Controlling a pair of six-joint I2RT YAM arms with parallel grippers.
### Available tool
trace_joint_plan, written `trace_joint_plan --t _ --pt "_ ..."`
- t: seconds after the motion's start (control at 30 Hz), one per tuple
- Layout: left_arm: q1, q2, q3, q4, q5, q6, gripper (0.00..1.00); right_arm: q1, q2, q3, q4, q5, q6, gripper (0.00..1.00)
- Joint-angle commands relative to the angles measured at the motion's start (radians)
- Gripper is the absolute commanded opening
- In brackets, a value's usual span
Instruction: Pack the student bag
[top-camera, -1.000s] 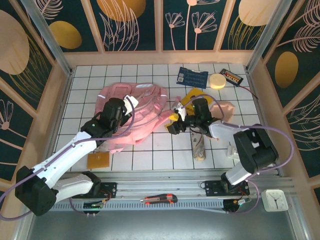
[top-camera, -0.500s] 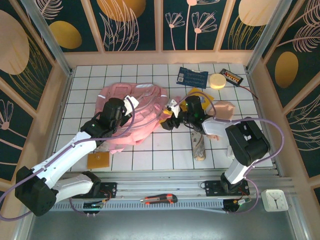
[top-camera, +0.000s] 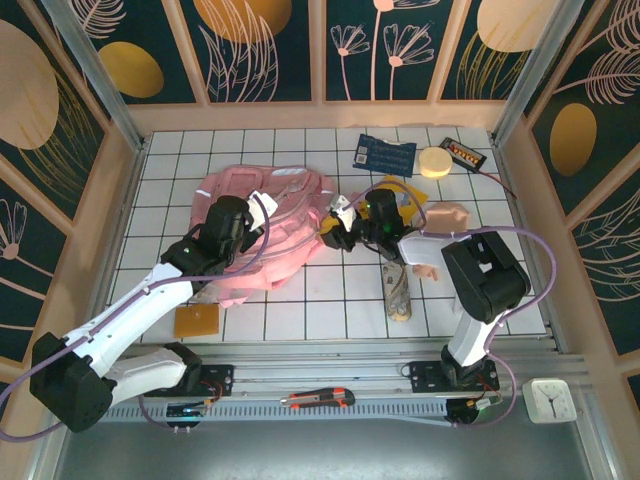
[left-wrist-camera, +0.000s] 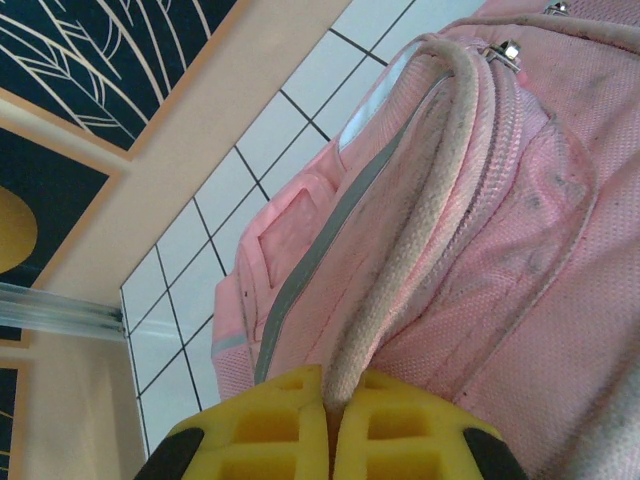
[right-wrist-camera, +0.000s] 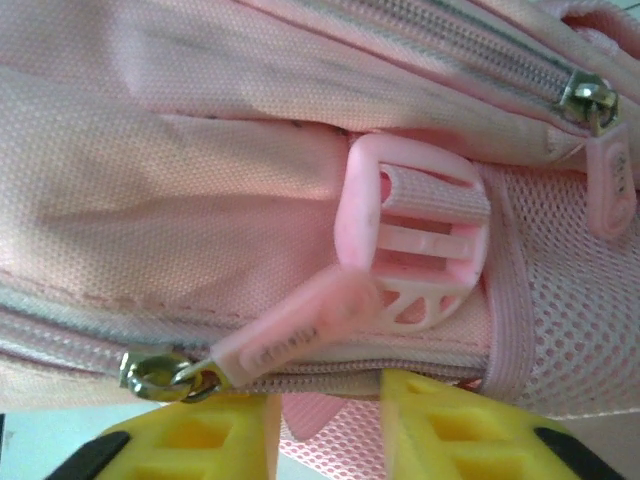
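Opening the bag (top-camera: 285, 215) is the step in hand, I judge; it lies left of centre. My left gripper (left-wrist-camera: 332, 400) pinches its piped edge. My right gripper (right-wrist-camera: 325, 420), slightly spread, sits beside the zipper pull (right-wrist-camera: 285, 335), which it must pinch squarely next.
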Motion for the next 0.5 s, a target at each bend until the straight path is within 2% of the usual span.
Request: trace_joint_plan --t 0.0,0.17,0.27,0.3,0.37,0.47 --pt "0.003 -0.032 0.026 0.090 -0.014 0.002 0.00 0.009 0.000 0.025 0.017 -0.002 -0.020 0.16" --pt "0.004 -0.031 0.023 0.094 -0.026 0.002 0.00 0.010 -0.040 0.003 -0.017 -0.001 -0.044 0.00" --pt "0.003 -0.032 0.018 0.098 -0.028 0.000 0.00 0.009 -0.064 -0.010 -0.030 -0.023 -0.048 0.00" --pt "0.004 -0.034 0.018 0.100 -0.028 0.000 0.00 0.007 -0.070 -0.014 -0.025 -0.037 -0.042 0.07" --pt "0.003 -0.035 0.017 0.099 -0.032 0.001 0.00 -0.006 -0.070 -0.027 0.021 -0.073 0.005 0.35" --pt "0.003 -0.040 0.019 0.092 -0.031 0.007 0.00 -0.056 -0.046 -0.050 0.170 -0.180 0.174 0.48"
